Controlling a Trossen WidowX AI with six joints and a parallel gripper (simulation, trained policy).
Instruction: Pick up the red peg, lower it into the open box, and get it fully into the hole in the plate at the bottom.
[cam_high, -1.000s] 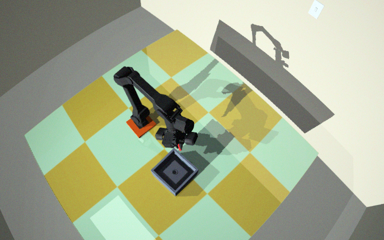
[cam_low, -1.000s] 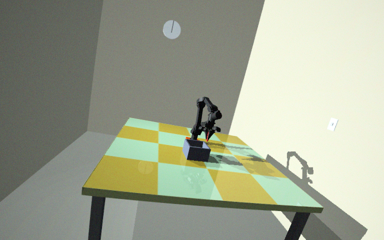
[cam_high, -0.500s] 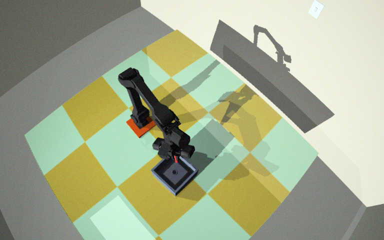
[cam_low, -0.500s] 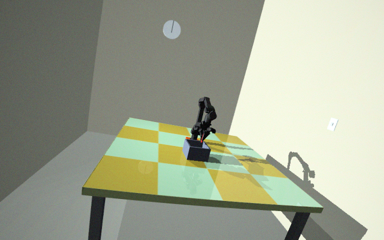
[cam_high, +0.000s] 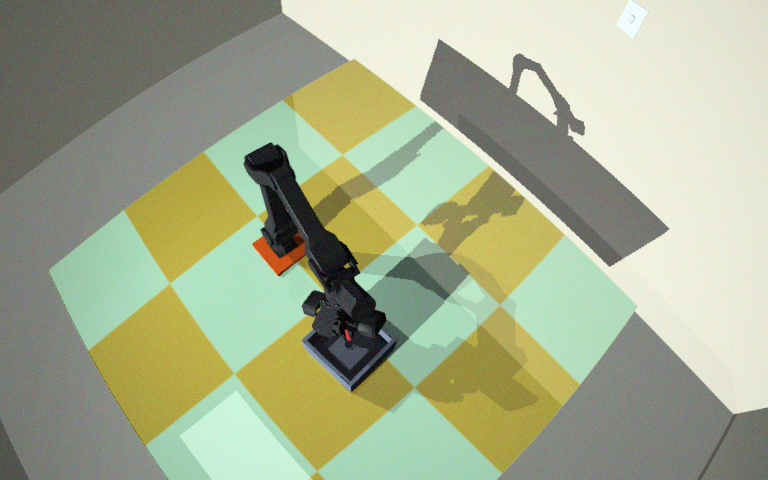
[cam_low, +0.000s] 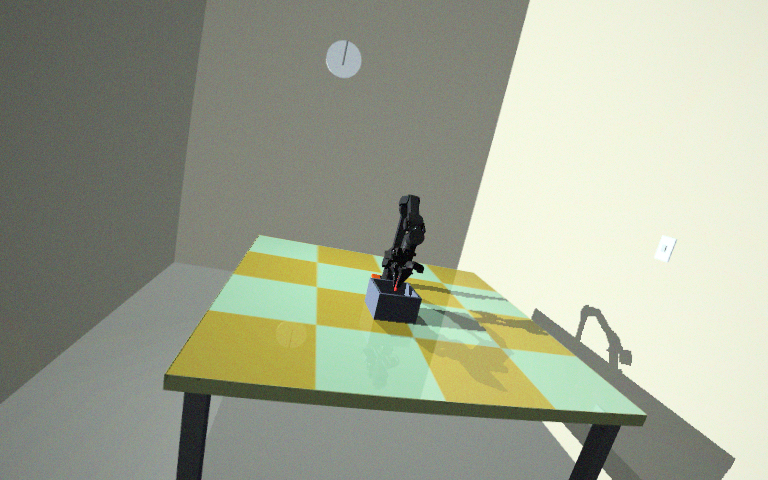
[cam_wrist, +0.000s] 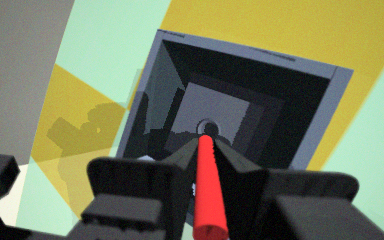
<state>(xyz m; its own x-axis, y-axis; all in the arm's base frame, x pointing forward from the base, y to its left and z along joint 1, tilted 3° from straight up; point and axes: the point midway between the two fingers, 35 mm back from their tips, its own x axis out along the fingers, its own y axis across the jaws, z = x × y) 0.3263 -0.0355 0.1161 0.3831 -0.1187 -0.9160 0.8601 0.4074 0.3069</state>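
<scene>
The red peg (cam_low: 395, 286) (cam_wrist: 208, 192) is pinched between the fingertips of my gripper (cam_high: 347, 330) (cam_low: 397, 280) (cam_wrist: 205, 143), which is shut on it. Gripper and peg are over the open grey-blue box (cam_high: 329, 370) (cam_low: 396, 308) (cam_wrist: 327, 122), with the peg's lower tip at about rim height in the exterior view. The plate (cam_high: 355, 356) (cam_wrist: 217, 102) lies at the box's bottom. Its round hole (cam_wrist: 209, 128) shows just beyond the peg's tip in the wrist view. The fingers hide part of the box's near side.
The box stands on a green and yellow checkered table (cam_high: 186, 350) (cam_low: 266, 345). Its walls rise around the plate on all sides. The arm's orange base plate (cam_high: 278, 263) (cam_low: 375, 276) is behind the box. Shadows of the arm and box fall across the table and the pale wall.
</scene>
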